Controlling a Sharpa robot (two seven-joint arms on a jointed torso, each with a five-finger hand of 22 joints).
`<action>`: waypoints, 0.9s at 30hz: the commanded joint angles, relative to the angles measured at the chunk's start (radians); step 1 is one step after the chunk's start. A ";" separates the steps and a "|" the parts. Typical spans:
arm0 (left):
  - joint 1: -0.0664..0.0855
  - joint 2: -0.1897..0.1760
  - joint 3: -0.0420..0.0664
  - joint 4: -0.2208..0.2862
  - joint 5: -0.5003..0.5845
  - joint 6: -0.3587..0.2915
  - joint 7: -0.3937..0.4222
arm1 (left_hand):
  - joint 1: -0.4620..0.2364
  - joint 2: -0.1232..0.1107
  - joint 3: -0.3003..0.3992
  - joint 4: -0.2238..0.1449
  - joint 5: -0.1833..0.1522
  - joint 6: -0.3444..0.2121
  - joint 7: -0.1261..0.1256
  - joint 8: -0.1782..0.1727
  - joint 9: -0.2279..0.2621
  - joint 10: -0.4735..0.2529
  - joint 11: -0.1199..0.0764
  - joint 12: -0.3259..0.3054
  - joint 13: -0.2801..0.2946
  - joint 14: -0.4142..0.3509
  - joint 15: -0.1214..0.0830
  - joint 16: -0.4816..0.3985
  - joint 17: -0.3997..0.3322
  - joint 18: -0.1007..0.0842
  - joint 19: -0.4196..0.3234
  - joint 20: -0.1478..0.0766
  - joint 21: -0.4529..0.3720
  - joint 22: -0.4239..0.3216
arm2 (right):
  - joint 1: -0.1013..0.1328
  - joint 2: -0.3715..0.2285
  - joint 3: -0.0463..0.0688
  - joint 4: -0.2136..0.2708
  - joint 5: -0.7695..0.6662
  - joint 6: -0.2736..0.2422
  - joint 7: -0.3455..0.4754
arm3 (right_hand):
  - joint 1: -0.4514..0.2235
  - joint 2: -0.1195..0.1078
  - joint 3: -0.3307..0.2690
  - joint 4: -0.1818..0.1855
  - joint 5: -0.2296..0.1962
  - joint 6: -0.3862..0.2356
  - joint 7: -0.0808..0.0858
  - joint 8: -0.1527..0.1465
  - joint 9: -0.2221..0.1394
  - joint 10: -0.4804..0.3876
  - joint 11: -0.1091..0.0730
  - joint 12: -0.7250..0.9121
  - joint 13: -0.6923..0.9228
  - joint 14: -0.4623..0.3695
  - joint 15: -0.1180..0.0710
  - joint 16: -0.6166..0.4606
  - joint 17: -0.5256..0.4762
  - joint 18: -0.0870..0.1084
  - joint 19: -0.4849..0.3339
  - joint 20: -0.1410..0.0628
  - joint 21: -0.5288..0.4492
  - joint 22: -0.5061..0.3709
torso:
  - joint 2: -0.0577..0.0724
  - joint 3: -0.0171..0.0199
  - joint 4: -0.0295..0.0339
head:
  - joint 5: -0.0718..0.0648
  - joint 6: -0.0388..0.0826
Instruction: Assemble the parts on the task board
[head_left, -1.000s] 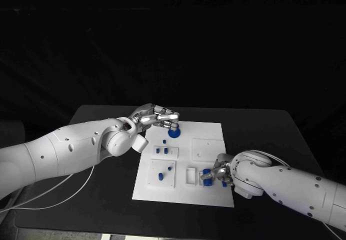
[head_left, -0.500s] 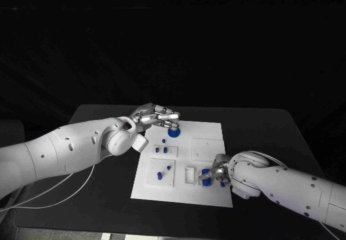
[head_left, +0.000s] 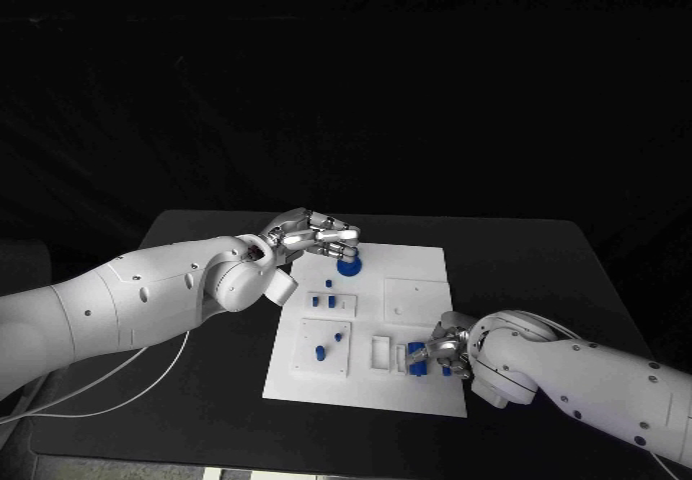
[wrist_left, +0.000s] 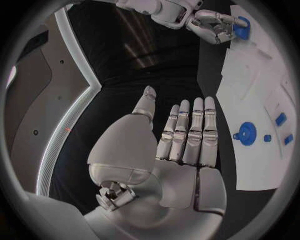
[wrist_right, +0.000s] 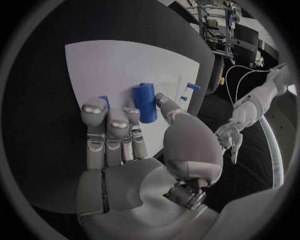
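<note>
Blue part (wrist_right: 144, 102) — half-hidden behind right hand (wrist_right: 128, 137) fingers.

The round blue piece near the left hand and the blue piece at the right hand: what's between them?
In the head view, bare white task board with a square outline.

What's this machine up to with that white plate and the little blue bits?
It is a two-armed robot fitting small blue parts into a white task board on a black table. Its right hand is at the near edge of the board, fingers around a blue cylinder. Its left hand hangs flat and empty at the far corner, beside a round blue part lying on the board. Other blue pieces sit in the board's recesses.
</note>
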 joint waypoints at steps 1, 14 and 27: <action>0.000 0.001 0.001 0.000 -0.001 0.015 0.002 | 0.006 0.000 -0.001 0.002 0.002 0.000 0.004 0.000 0.000 -0.007 0.000 -0.002 0.001 -0.010 0.000 -0.004 -0.001 0.015 0.002 0.003 -0.003 0.001 | 0.005 -0.015 0.007 0.016 0.081 -0.055 -0.026 | 0.040 0.053 0.011 -0.019 0.016 0.008 -0.003 0.006 -0.129 0.003 -0.008 -0.002 0.001 0.000 -0.008 -0.004 0.002 -0.001 0.054 -0.006 0.005 0.093 | 0.000 0.0000 0.0000 | -0.002 0.002; 0.000 0.002 0.000 -0.002 -0.001 0.016 -0.002 | 0.006 0.000 -0.001 0.001 0.002 0.001 0.004 0.000 0.001 -0.007 0.000 -0.002 0.001 -0.010 0.000 -0.004 -0.001 0.015 0.002 0.003 -0.003 0.001 | 0.028 -0.037 0.040 0.077 0.147 -0.066 -0.025 | 0.032 0.052 -0.016 -0.015 0.013 0.009 -0.003 0.006 -0.133 0.005 -0.007 -0.003 -0.001 0.000 -0.008 -0.005 0.001 -0.001 0.053 -0.006 0.008 0.093 | 0.001 -0.0005 0.0016 | -0.002 0.004; 0.000 0.006 0.000 -0.003 -0.002 0.018 -0.006 | 0.006 0.000 -0.002 0.002 0.003 0.002 0.004 0.000 0.000 -0.007 0.000 -0.002 0.001 -0.010 0.000 -0.004 -0.001 0.015 0.002 0.003 -0.004 0.001 | 0.035 0.023 0.026 0.041 0.174 0.036 -0.042 | 0.027 0.056 -0.062 0.022 0.000 0.007 -0.003 0.006 -0.139 0.000 -0.005 -0.014 -0.009 -0.001 -0.006 -0.009 0.001 -0.002 0.051 -0.004 0.001 0.092 | 0.001 -0.0011 0.0027 | -0.002 0.001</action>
